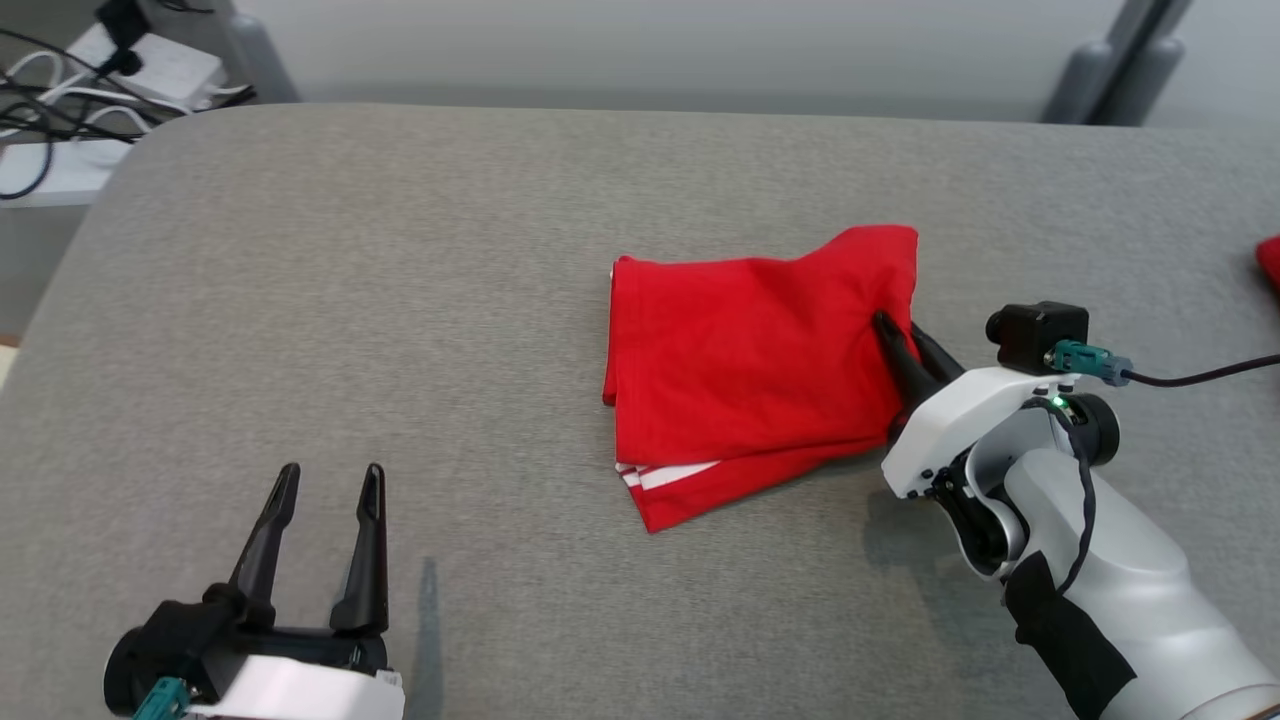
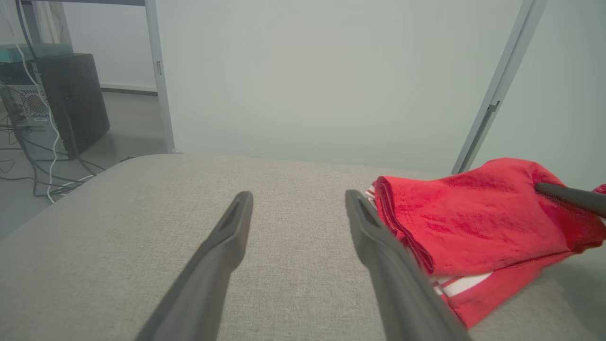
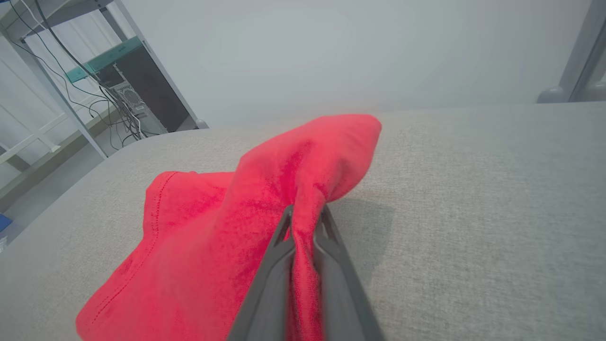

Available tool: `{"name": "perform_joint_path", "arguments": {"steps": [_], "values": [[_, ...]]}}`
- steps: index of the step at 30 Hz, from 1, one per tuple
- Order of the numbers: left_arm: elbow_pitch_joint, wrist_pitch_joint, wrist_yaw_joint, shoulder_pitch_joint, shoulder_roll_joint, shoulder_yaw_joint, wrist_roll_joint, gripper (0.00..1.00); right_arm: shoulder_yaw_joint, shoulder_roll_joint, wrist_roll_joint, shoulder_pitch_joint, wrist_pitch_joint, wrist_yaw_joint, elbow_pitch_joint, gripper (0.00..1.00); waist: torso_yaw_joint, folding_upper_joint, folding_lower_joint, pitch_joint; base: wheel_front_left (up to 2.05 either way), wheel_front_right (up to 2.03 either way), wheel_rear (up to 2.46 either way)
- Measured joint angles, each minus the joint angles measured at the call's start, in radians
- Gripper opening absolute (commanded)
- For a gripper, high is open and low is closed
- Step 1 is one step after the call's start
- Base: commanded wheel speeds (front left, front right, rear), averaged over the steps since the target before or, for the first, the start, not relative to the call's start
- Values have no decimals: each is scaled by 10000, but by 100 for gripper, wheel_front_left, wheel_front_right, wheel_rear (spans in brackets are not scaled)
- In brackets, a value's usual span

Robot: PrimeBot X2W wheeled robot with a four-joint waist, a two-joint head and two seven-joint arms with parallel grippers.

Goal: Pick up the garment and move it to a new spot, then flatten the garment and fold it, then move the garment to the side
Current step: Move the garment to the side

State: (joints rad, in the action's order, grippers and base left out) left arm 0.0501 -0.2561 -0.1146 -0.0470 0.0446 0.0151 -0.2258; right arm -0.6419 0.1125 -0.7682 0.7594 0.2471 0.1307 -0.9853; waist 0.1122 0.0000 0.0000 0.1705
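Note:
A folded red garment (image 1: 750, 370) with white stripes at its lower edge lies in the middle of the grey table (image 1: 400, 300). My right gripper (image 1: 895, 335) is shut on the garment's right edge, and a ridge of red cloth (image 3: 303, 189) is pinched between its two dark fingers and lifted a little. My left gripper (image 1: 330, 485) stands open at the lower left, well apart from the garment, with nothing between its fingers. In the left wrist view the garment (image 2: 464, 218) lies just right of the open left gripper (image 2: 298, 199), and a dark finger of the other arm (image 2: 568, 195) presses into it.
A small red thing (image 1: 1270, 262) shows at the table's right edge. Cables and a white box (image 1: 100, 80) lie on a raised shelf beyond the table's far left corner. Grey frame posts (image 1: 1120, 70) stand behind the far right edge.

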Motion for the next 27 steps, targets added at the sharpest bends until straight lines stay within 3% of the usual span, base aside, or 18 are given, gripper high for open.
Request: {"name": "perform_joint_path", "arguments": {"steps": [14,27], "values": [[-305,0,-88,680,71,15,464,100,2065,-194,1753,-508,0,0,1618,0,-2250,0,0,655,0,0,0],[-527,0,-90,810,782,-236,500,100,3287,-520,2522,-1686,2,0,2918,0,-4437,0,0,1252,0,0,0]]}}
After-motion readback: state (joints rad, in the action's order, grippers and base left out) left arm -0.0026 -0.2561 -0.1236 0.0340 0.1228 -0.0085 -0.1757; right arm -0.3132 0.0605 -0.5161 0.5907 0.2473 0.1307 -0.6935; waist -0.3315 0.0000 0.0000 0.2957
